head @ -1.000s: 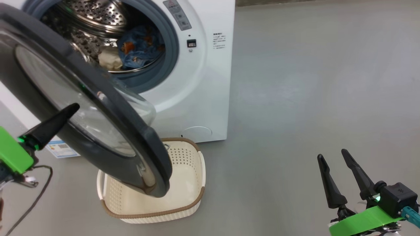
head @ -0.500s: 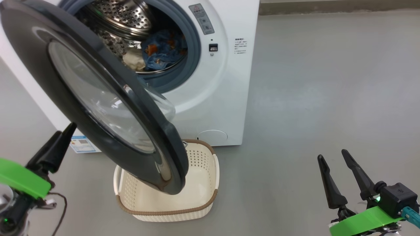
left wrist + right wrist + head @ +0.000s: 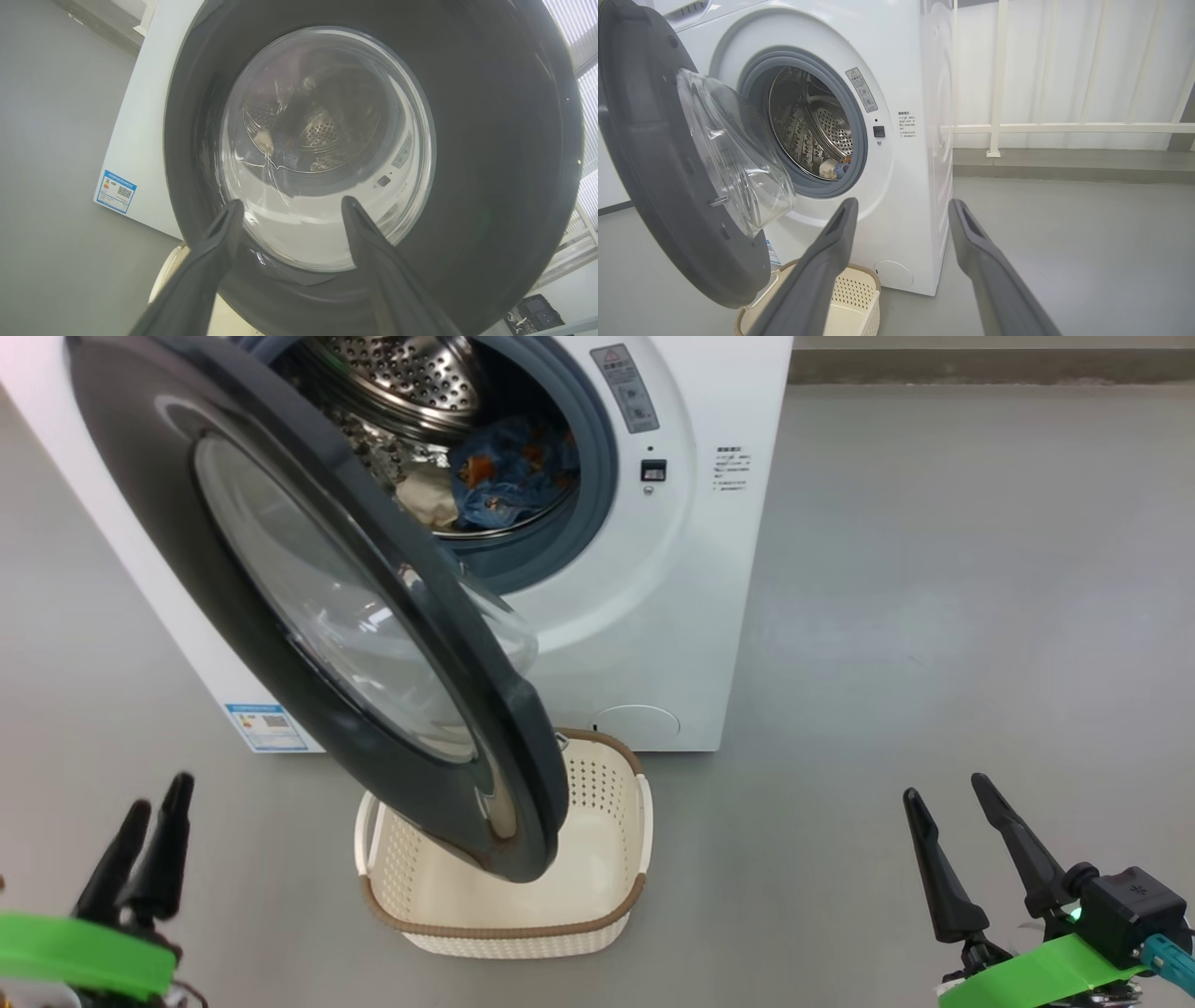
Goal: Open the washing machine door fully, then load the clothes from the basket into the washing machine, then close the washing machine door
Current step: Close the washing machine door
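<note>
Two pincers stand released and empty: your left pincer (image 3: pixel 161 791) faces the outer side of the half-open door (image 3: pixel 308 616), nearer than your right pincer (image 3: pixel 945 786), for closing.

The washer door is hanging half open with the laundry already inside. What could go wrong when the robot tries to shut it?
The washing machine door hangs low over the basket, so swinging it may scrape the rim. The clothes lie near the front lip of the drum; a loose fold could get pinched against the grey rubber ring. The left gripper, open and off the door, might slip on that glossy curved surface when pushing.
</note>
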Controlling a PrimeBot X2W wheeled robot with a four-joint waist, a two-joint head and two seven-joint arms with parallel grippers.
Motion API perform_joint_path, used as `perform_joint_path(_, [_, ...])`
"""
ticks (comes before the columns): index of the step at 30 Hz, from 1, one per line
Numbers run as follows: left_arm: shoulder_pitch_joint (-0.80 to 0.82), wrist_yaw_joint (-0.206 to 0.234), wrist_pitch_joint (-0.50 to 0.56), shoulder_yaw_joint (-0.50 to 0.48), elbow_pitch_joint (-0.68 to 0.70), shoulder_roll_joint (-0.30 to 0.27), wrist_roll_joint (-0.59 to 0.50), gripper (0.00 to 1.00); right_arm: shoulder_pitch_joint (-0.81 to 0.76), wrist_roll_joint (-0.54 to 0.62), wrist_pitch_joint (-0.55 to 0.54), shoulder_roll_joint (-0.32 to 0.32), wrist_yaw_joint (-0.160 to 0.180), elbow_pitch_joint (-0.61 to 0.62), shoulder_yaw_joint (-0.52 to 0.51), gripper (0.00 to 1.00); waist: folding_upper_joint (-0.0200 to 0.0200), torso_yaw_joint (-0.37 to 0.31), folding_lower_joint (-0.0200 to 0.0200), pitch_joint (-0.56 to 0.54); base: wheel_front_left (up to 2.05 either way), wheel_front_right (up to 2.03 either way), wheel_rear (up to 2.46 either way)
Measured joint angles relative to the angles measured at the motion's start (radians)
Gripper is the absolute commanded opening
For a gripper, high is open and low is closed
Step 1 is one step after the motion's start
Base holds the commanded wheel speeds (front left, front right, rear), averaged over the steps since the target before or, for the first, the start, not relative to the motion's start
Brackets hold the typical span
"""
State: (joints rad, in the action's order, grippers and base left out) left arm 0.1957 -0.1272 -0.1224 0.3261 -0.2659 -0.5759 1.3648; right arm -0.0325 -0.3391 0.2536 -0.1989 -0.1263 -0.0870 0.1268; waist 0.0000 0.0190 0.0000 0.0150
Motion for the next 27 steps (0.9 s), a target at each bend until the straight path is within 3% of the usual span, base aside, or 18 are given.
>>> perform_joint_path(5, [-0.039, 0.0, -0.105, 0.03, -0.03, 0.008, -0.066, 1.0, 0.0, 0.0, 0.0, 0.0, 0.0, 0.0, -0.001, 1.0, 0.0001, 0.019, 0.0, -0.001, 0.0, 0.0, 0.0])
perform_joint_path(10, [-0.053, -0.001, -0.126, -0.01, -0.036, 0.043, -0.148, 1.0, 0.0, 0.0, 0.0, 0.0, 0.0, 0.0, 0.0, 1.0, 0.0, 0.036, 0.0, -0.001, 0.0, 0.0, 0.0])
perform_joint_path(27, [-0.206, -0.001, -0.133, -0.303, 0.035, 0.282, -0.814, 1.0, 0.001, 0.0, 0.0, -0.001, 0.0, -0.003, 0.003, 1.0, 0.0, 0.066, 0.0, -0.002, 0.0, 0.0, 0.0])
